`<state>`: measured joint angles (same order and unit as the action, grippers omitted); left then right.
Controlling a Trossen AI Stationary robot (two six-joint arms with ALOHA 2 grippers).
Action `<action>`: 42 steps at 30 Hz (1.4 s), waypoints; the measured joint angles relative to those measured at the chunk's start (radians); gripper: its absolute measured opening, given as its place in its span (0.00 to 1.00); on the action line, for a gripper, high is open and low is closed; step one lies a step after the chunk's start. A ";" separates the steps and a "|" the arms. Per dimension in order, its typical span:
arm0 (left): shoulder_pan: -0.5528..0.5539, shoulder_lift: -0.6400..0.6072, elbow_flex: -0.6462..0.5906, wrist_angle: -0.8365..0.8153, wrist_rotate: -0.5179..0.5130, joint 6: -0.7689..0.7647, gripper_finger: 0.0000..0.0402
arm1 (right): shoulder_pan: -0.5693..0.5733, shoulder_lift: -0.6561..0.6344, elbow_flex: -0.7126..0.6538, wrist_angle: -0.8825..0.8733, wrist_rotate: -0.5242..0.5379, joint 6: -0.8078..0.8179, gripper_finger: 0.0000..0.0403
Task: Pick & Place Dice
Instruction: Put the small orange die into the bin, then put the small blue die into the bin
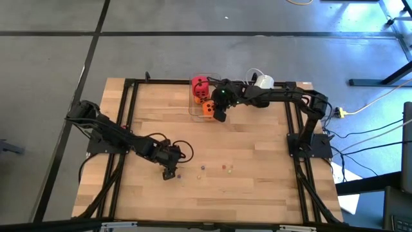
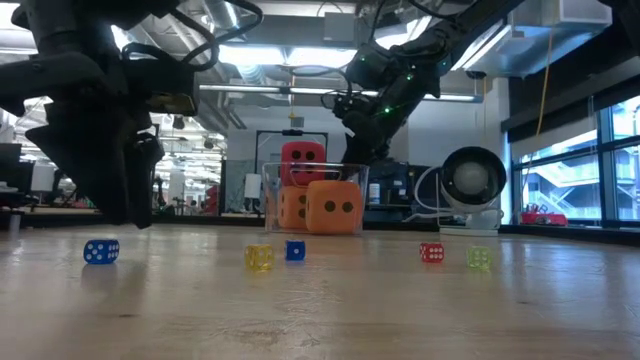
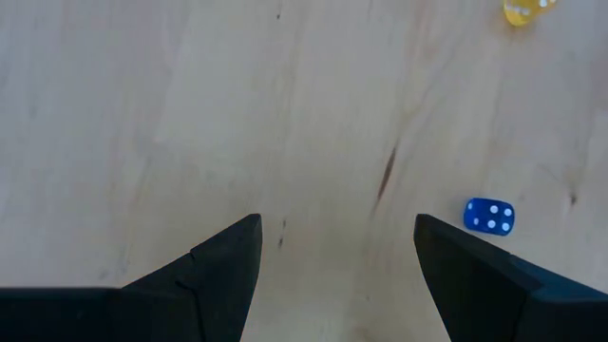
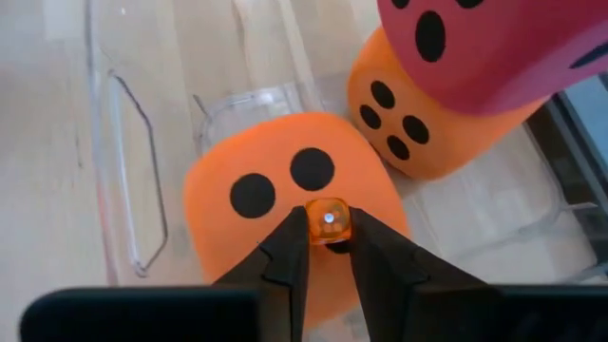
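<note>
Right pincer (image 4: 329, 249) pinches tiny orange die (image 4: 329, 221).

hidden: rear orange die (image 2: 291, 208) partly behind front orange die (image 2: 334, 207) | cut off: red die (image 4: 494, 47) by top frame edge, yellow die (image 3: 525, 10) at upper right | too small: overhead dice pips unreadable

big dice (image 1: 205, 96) crowding clear container (image 1: 193, 108), bare wood (image 1: 244, 138) between small dice (image 1: 202, 168)

- Red die (image 2: 302, 160): dark pips.
- Two orange dice (image 4: 285, 214): black pips.
- Tiny orange die (image 4: 329, 221): white pip.
- Small blue die (image 3: 489, 216): white pips.
- Surface (image 1: 244, 142): pale wood grain.
</note>
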<state>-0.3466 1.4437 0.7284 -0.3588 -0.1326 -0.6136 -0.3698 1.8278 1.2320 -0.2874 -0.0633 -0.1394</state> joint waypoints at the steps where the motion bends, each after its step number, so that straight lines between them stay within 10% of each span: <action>1: 0.000 0.000 0.000 0.000 0.000 0.000 0.67 | 0.000 0.000 0.000 0.000 -0.004 0.000 0.19; 22: -0.026 0.000 0.000 0.057 -0.009 -0.003 0.67 | 0.000 -0.057 0.000 0.011 -0.004 0.065 0.54; 42: -0.141 0.141 0.008 0.259 0.014 0.037 0.67 | 0.002 -0.168 0.000 0.010 -0.004 0.207 0.57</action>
<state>-0.4880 1.5844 0.7365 -0.0999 -0.1181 -0.5767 -0.3683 1.6596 1.2320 -0.2775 -0.0677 0.0677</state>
